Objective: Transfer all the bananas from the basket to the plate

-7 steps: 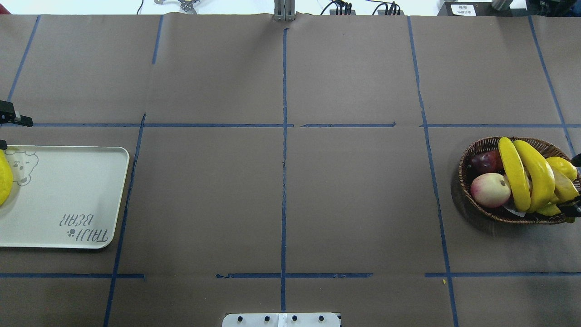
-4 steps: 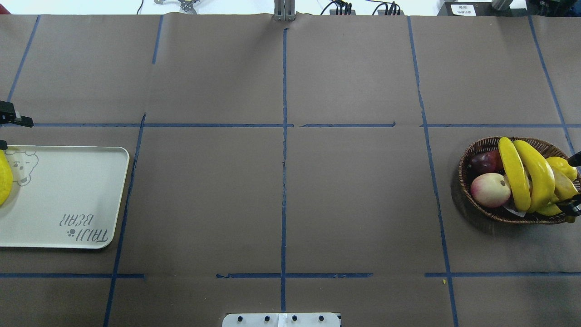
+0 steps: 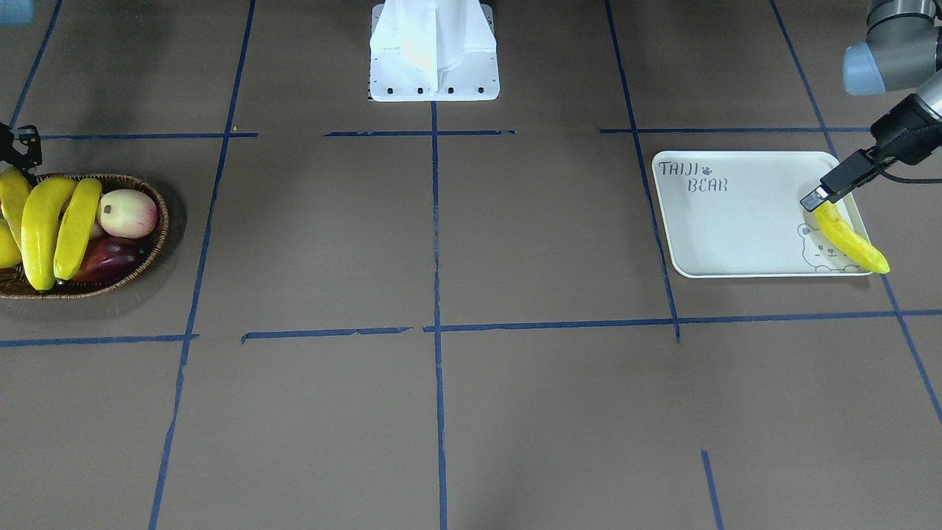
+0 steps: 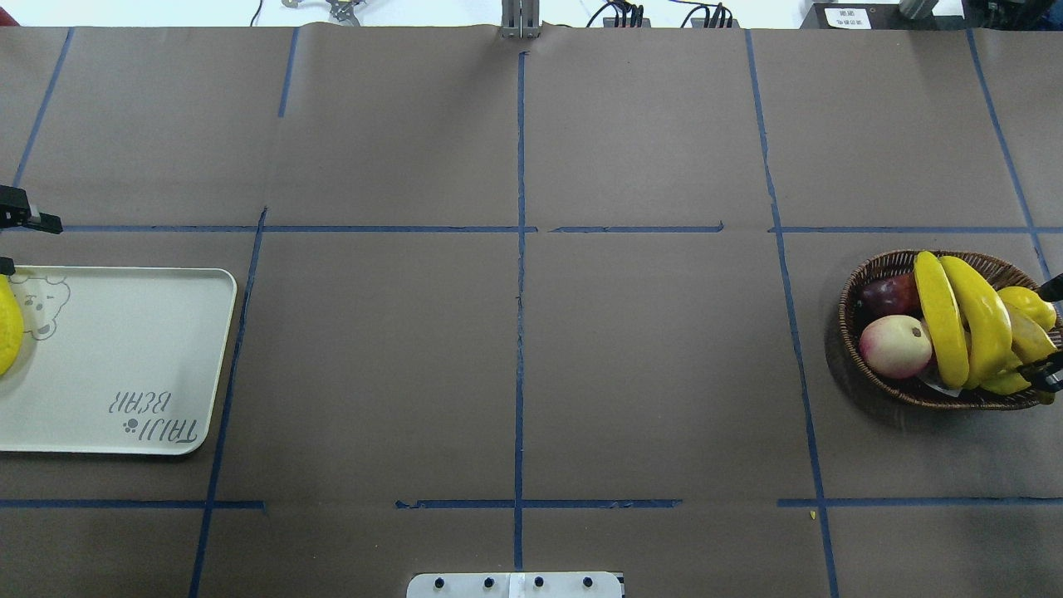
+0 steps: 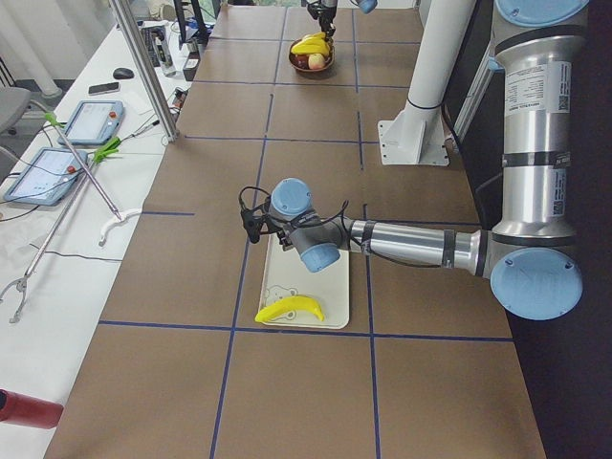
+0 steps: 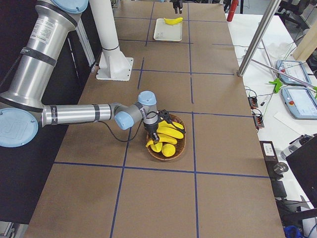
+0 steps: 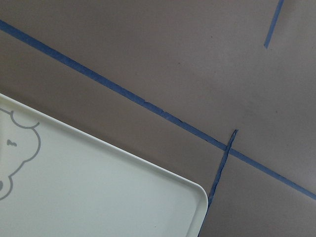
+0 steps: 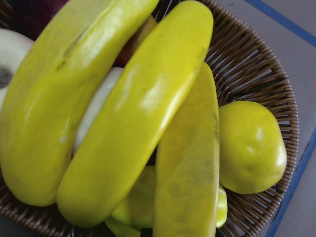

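**Plate** [image 4: 124, 357]: left end of the table [image 4: 648, 374]. It holds one banana [image 3: 850, 239], lying on the bear print at the left edge.

**Left claw** [image 4: 33, 246]: by the plate's far-left corner, tips spread, holding nothing. No movement over the last second, so that delivery looks finished.

**Basket** [image 4: 855, 332]: right end. Three bananas [image 4: 984, 324] are stacked over a peach [image 4: 895, 346] and a dark red fruit [image 4: 889, 292].

**Right claw** [image 4: 1051, 330]: straddles the basket's right side, tips closed on a banana. It has crept slightly farther across in the last second.

**Reading:** one of four moved, next banana being gripped.

Bright even light, soft shadows, glossy glare, sharp focus
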Controlling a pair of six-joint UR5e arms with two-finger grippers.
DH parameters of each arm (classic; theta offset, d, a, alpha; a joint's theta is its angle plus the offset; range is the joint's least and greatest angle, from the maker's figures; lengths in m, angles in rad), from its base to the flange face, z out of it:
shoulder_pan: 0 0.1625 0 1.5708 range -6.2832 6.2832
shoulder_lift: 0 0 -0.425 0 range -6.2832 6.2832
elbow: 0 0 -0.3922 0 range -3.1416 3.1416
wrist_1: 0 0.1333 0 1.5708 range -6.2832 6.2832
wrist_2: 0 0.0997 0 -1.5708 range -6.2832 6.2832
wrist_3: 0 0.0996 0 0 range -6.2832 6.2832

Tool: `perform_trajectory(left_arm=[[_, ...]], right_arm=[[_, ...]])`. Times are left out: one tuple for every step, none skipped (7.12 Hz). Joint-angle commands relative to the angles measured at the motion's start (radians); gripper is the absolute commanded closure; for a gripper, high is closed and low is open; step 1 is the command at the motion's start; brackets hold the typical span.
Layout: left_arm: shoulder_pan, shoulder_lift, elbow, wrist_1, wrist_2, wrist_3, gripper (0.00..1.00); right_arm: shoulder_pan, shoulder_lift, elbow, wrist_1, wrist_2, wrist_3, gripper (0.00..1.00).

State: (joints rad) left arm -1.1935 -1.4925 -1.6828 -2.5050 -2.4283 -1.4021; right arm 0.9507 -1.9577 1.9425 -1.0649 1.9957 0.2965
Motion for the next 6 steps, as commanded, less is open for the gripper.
perform_trajectory(left_arm=[[0.000,0.000,0.000,0.000,0.002,0.000,0.00],[0.003,0.000,0.000,0.000,0.000,0.000,0.00],[0.006,0.000,-0.002,0.000,0.000,0.000,0.00],[0.015,-0.002,-0.005,0.000,0.002,-0.001,0.00],[0.029,-0.035,-0.006,0.000,0.002,0.003,0.00],[0.067,-0.087,-0.009,0.000,0.005,0.002,0.00]], right_arm=[[0.081,0.000,0.009,-0.001,0.008,-0.003,1.00],[0.144,0.002,0.013,-0.003,0.017,-0.023,1.00],[0.227,0.016,0.015,-0.004,0.064,-0.037,1.00],[0.279,0.048,0.012,-0.004,0.148,-0.037,1.00],[0.281,0.095,0.003,-0.004,0.234,-0.022,1.00],[0.281,0.127,0.001,-0.004,0.305,-0.020,1.00]])
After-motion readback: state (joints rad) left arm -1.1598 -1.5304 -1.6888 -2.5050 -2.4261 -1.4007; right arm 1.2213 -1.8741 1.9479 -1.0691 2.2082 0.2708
